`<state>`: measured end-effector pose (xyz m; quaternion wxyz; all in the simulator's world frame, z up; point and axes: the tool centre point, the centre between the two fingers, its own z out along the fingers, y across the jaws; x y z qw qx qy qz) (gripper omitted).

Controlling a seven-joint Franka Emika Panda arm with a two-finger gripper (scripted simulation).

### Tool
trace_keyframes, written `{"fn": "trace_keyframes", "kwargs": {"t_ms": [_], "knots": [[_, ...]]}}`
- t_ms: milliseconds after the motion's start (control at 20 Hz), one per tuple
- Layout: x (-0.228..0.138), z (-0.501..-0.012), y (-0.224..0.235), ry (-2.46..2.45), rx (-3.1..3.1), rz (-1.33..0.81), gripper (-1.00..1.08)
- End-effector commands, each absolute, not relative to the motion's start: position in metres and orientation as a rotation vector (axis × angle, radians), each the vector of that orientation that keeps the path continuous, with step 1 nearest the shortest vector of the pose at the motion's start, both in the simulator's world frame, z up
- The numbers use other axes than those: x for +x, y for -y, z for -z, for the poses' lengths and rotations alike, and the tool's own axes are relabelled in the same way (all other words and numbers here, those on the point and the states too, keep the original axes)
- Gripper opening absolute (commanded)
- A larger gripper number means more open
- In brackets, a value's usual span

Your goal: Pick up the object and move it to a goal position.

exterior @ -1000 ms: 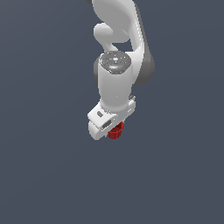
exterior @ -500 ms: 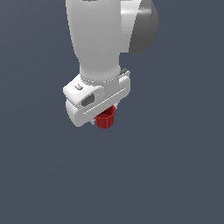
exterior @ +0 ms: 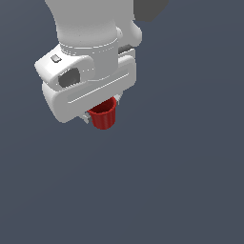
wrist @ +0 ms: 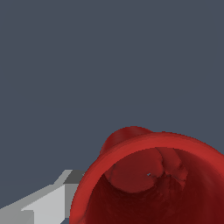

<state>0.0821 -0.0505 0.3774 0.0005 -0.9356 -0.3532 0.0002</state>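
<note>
One small red ribbed cup (exterior: 104, 116), thick rim, in gripper (exterior: 102, 110).

Flat even simulator light, soft shading on white arm (exterior: 86, 57), no cast shadows, no glare, coarse jagged edges

Only a flat, featureless slate-grey backdrop (exterior: 190, 181) spreads beneath and all around the tool, evenly lit, in both views.
</note>
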Motion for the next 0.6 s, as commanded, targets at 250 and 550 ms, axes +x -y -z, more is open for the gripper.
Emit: {"fn": "trace_keyframes", "kwargs": {"t_ms": [250, 550], "knots": [[0.086, -0.4, 0.058, 1.109, -2.939, 0.0, -1.0], [0.087, -0.404, 0.059, 1.109, -2.939, 0.0, -1.0]]}}
